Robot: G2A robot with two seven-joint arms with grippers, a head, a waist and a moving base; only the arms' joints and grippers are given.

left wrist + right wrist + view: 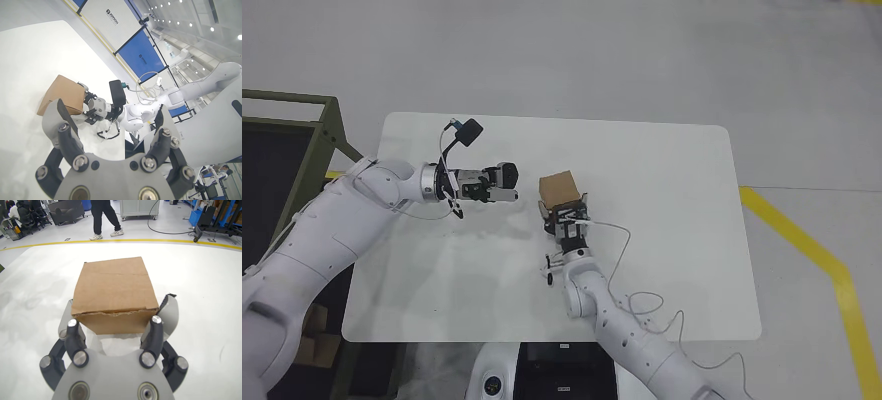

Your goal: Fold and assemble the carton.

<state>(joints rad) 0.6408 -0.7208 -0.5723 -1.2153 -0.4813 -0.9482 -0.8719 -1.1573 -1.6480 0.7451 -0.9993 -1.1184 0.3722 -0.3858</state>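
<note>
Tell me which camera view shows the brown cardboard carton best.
The right wrist view: the brown cardboard carton sits close, top and near face clear, between the right gripper's open fingers. The top view shows it small; the left wrist view, partly behind the left gripper.

Looks like a robotics lab in an industrial hall to me: grey floor with yellow marking tape, blue partition panels, high ceiling spotlights, a wheeled aluminium cabinet, office chairs, and loose floor cable beyond my white tabletop.
</note>
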